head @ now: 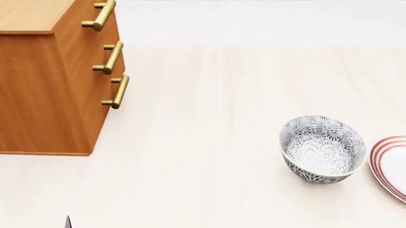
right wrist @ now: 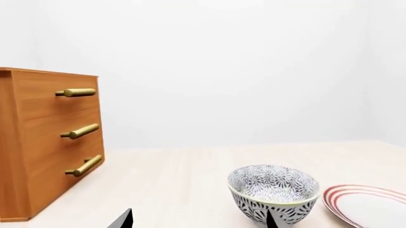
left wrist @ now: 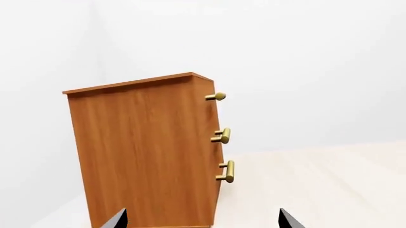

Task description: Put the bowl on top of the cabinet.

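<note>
Both grippers show only as dark fingertips at the edges of their own wrist views. Right gripper (right wrist: 198, 219): two black tips stand well apart with nothing between them, so the jaws are spread and hold nothing. Ahead of it and slightly toward its right fingertip sits the bowl (right wrist: 273, 192), upright on the pale wooden table (right wrist: 178, 175), its dark-grey floral pattern covering inside and outside. The right fingertip overlaps the bowl's lower wall in that view, though whether it touches cannot be told. Just beyond the bowl, farther to the gripper's right, lies the white plate (right wrist: 368, 205) with red rings; in the head view bowl (head: 322, 148) and plate (head: 392, 164) sit just beside each other, with a narrow gap between them.

Left gripper (left wrist: 201, 221): its two tips are likewise spread wide and empty. Straight ahead of it stands the cabinet (left wrist: 146, 152), its plain orange-brown side facing the gripper and three brass handles (left wrist: 223, 136) projecting from the front on the gripper's right. In the head view only a sliver of one left fingertip (head: 68, 222) shows at the lower edge, with the cabinet (head: 38, 90) ahead of it.

Cabinet and bowl are well apart, with bare table between them; from the right gripper, the cabinet (right wrist: 44, 142) stands far to its left and farther forward than the bowl. The cabinet's top carries nothing.
</note>
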